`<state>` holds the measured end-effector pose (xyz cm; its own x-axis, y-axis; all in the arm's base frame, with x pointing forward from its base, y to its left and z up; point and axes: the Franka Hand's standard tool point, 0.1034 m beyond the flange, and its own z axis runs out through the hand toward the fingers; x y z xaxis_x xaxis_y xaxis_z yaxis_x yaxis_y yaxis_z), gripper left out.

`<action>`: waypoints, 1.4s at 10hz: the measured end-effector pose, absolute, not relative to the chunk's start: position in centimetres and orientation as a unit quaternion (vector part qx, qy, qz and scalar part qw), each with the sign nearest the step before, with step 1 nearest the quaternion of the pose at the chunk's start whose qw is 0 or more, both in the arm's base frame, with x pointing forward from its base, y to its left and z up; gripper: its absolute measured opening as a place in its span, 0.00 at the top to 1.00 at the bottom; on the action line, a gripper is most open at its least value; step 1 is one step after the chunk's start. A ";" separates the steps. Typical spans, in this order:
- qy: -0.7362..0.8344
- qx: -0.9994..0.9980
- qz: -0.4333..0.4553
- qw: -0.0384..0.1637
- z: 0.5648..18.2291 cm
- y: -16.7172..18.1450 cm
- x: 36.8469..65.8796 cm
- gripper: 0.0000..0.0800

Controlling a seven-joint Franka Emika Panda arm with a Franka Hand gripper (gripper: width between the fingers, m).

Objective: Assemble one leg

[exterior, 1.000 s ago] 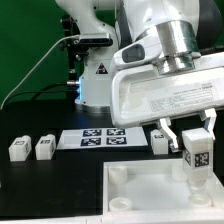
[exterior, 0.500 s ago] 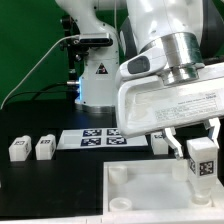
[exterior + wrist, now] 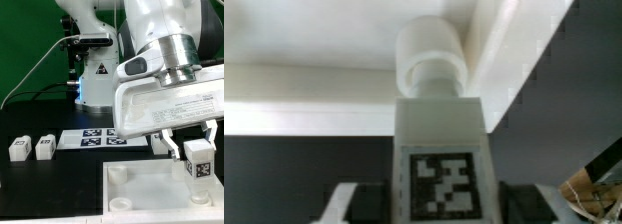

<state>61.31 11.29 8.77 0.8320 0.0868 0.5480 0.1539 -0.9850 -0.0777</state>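
Jaws clamped on the leg (image 3: 198, 160), one of the fingers (image 3: 173, 148) on each side of it. We see its tag face turned toward the exterior camera. The leg is held upright over the exterior view's right part of the white panel (image 3: 135, 200), with its lower end down at the panel surface. We cannot tell if it touches or sits in a socket.

In the wrist view the leg (image 3: 445, 150) fills the middle, tag end nearest the camera, rounded end pointing away toward the white panel (image 3: 295, 100). It is all blurred white there, so the contact is unreadable.

The arm (image 3: 165, 55) comes in from above, wrist housing (image 3: 170, 100) clearly tilted, fingers slanting down to the right. The housing is cut off at the exterior view's right edge. The panel is cut off at the frame's bottom and right edges.

On the black desk (image 3: 50, 190), a loose leg (image 3: 17, 150) and a second loose leg (image 3: 43, 148) stand side by side at the exterior view's left. The marker board (image 3: 100, 138) lies between them and the jaws. A further leg (image 3: 159, 142) sits just behind the near finger, partly hidden.
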 end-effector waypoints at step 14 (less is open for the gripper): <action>-0.010 -0.956 -0.289 0.044 7.3 11.7 60.6 0.64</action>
<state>60.56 11.70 7.26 0.8327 -0.0061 0.5537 0.0453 -0.9958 -0.0790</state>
